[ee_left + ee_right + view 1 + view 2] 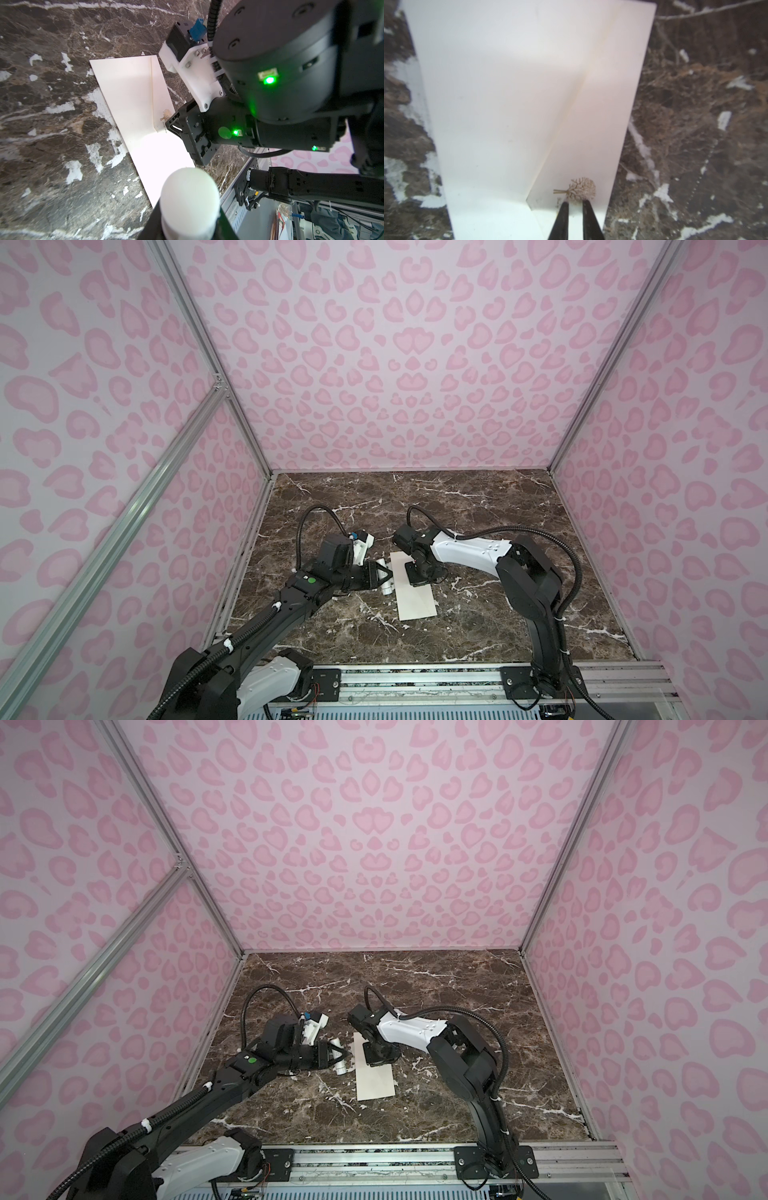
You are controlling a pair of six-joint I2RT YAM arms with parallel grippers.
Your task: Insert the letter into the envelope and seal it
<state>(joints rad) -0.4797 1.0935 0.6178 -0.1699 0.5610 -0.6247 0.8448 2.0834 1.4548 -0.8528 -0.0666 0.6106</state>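
Plainly, the envelope (417,601) is lying flat on the marble table (478,510), flap folded over; the letter is not showing anywhere. Thin, light paper is likely going to slide and buckle if pinched, so pressing the flap by the gold emblem (580,189) is looking wiser than gripping an edge. The right gripper (575,204), fingers nearly together on nothing, is resting its tips there. Just beside the envelope, the left gripper (381,576) is clamping a white stick (190,197).
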